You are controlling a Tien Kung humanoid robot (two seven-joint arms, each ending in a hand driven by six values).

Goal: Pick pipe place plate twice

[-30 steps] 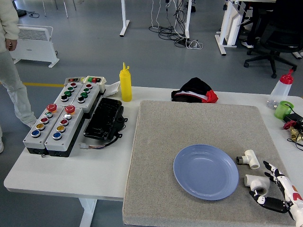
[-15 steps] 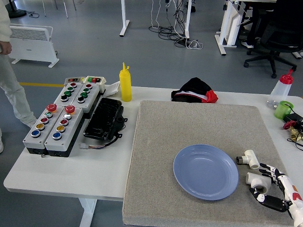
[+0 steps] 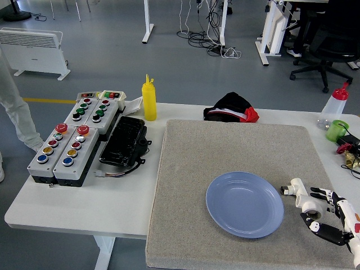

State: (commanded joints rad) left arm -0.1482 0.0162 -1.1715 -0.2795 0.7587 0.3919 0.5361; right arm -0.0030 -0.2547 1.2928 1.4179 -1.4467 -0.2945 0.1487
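Note:
A blue plate (image 3: 243, 205) lies empty on the grey mat (image 3: 225, 146), right of centre. Two white pipe fittings lie just right of it. The far pipe fitting (image 3: 296, 188) rests on the mat. My right hand (image 3: 325, 214) comes in from the lower right corner and its fingers and thumb close around the near pipe fitting (image 3: 310, 208), which sits close against the far one. My left arm is out of view.
Several grey button boxes (image 3: 67, 143) and a black tray (image 3: 124, 140) stand at the left. A yellow squeeze bottle (image 3: 149, 99), a black-red cloth (image 3: 232, 108), a spray bottle (image 3: 334, 104) and a green cup (image 3: 336, 130) line the back. A person's leg (image 3: 12, 104) shows at the far left.
My right hand has closed around the near pipe fitting and shifted it slightly up and right, towards the far fitting. The person at the left has moved further out of view.

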